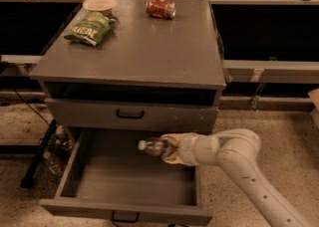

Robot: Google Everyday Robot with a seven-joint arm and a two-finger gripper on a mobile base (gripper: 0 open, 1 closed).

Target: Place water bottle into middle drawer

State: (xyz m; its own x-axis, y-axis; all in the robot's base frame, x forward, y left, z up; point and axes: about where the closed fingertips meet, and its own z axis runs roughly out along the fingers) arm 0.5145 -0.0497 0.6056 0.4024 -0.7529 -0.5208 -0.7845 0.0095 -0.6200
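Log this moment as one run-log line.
claw: shut on water bottle, above open middle drawer | water bottle: horizontal, cap toward image left, not set down | cabinet top: chip bag, red can, bowl

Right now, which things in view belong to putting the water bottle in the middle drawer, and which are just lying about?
Part of the job:
water bottle, held on its side
hand, gripping it above the drawer's right half
middle drawer, pulled open

Lying about, all on the cabinet top:
green snack bag
red can
pale bowl
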